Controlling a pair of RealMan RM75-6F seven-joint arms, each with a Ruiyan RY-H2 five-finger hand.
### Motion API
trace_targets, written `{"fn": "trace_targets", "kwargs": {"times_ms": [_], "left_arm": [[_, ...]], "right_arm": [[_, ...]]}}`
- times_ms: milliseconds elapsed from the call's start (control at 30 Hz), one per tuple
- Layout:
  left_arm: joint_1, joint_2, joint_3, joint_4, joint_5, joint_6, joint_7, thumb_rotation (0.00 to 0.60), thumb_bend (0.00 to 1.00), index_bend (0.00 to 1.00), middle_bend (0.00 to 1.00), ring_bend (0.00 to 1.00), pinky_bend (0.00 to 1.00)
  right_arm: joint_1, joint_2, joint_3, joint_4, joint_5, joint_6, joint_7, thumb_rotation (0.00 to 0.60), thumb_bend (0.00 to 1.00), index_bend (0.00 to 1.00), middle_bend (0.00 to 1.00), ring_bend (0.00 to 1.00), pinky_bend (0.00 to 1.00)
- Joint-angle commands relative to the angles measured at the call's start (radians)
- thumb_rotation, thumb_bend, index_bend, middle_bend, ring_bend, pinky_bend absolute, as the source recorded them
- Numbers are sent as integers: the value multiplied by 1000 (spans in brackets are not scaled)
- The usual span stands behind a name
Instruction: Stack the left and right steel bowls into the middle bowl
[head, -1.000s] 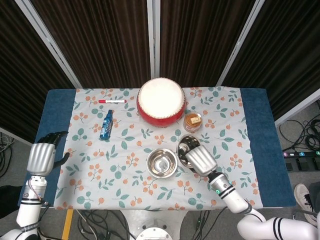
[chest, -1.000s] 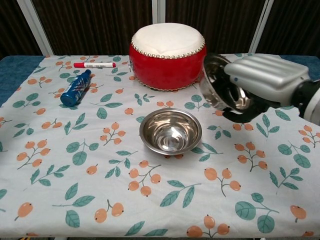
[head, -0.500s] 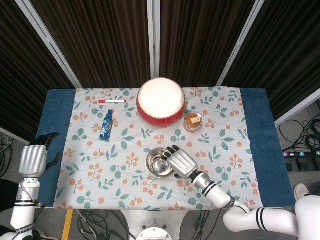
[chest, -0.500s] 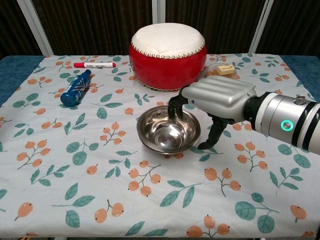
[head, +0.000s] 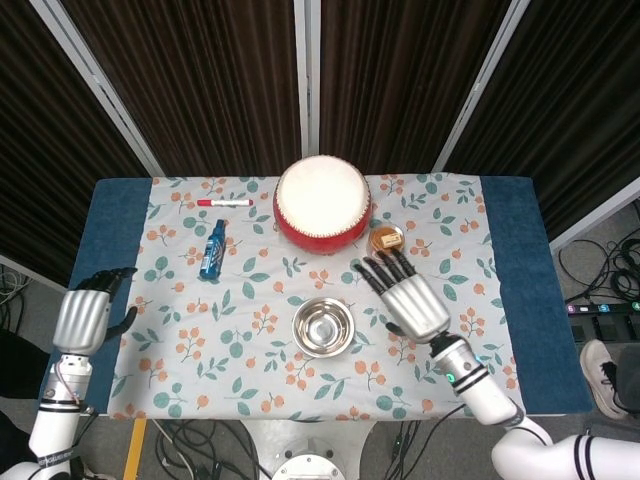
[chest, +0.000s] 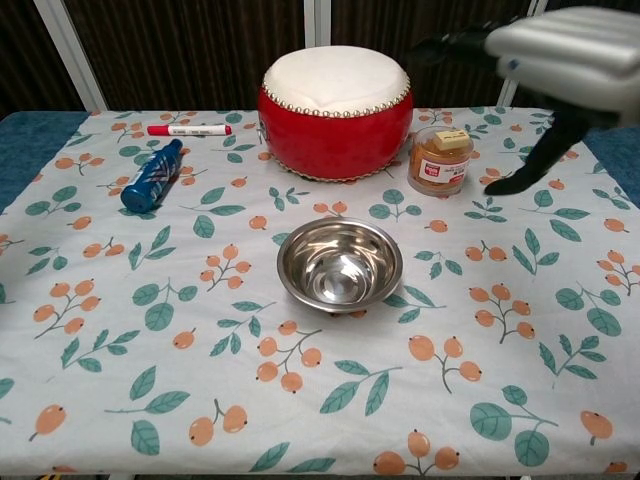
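Observation:
A stack of steel bowls (head: 322, 326) (chest: 340, 264) sits in the middle of the floral tablecloth (head: 240, 300); the nested rims read as one bowl. My right hand (head: 408, 299) (chest: 545, 55) hovers to the right of the stack and above the table, fingers spread, holding nothing. My left hand (head: 86, 315) hangs off the table's left edge over the blue border, fingers loosely curled and empty. The chest view does not show it.
A red drum (head: 322, 201) (chest: 335, 98) stands behind the bowls. A small amber jar (head: 385, 238) (chest: 440, 160) sits right of the drum, near my right hand. A blue bottle (head: 211, 250) (chest: 151, 175) and a red marker (head: 224, 203) (chest: 188, 130) lie at the back left.
My right hand carried a steel bowl left, set it into the middle bowl, released it, then rose and drew back to the right with fingers spread. The left hand shifted only slightly.

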Motion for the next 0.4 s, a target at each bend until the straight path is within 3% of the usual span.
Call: {"fn": "trace_targets", "kwargs": {"times_ms": [33, 167, 400], "left_arm": [[-11, 0, 15, 5, 18, -20, 0, 600, 274, 303, 390, 308, 400], [-15, -2, 20, 14, 28, -28, -14, 600, 184, 303, 353, 276, 361], [-16, -4, 24, 15, 36, -27, -3, 600, 178, 303, 350, 273, 349]], "right_arm": [[-118, 85, -20, -37, -21, 159, -9, 600, 0, 0, 70, 0, 0], [-186, 109, -45, 10, 18, 195, 72, 600, 0, 0, 62, 0, 0], [-242, 92, -85, 97, 11, 197, 167, 600, 0, 0, 61, 0, 0]]}}
